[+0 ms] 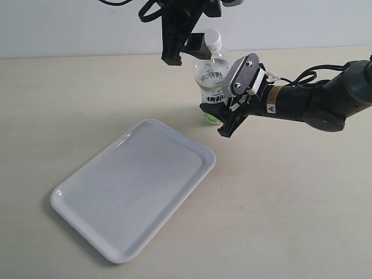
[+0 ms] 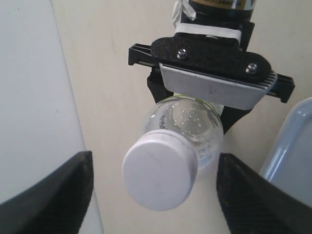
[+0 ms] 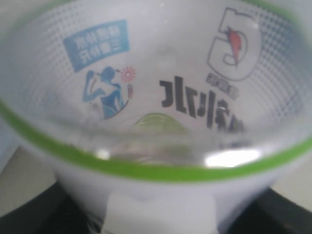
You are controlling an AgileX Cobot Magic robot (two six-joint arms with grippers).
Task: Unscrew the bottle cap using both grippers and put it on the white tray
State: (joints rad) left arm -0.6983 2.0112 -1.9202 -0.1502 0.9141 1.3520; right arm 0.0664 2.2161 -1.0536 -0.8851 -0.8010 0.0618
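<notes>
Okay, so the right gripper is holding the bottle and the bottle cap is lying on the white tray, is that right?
Not quite. The bottle cap is on the bottle, not the white tray, as the left wrist view shows. The right gripper does hold the bottle.

Right gripper (image 1: pixel 218 120): black jaws and a grey-white ribbed plate (image 2: pixel 217 87) on a black block, with two silver screws (image 2: pixel 182 53). Behind it a white tape band (image 2: pixel 207 30), an amber ring (image 1: pixel 278 94) and a warning-triangle sticker (image 1: pixel 271 108). Right arm (image 1: pixel 328 102): dark grey rounded link, thin black cable (image 1: pixel 302 75) looped above. Left gripper (image 1: pixel 187 52): all black, angular. Its fingers (image 2: pixel 48 200) are plain black. Black cables (image 1: pixel 148 11) bunch above it.
</notes>
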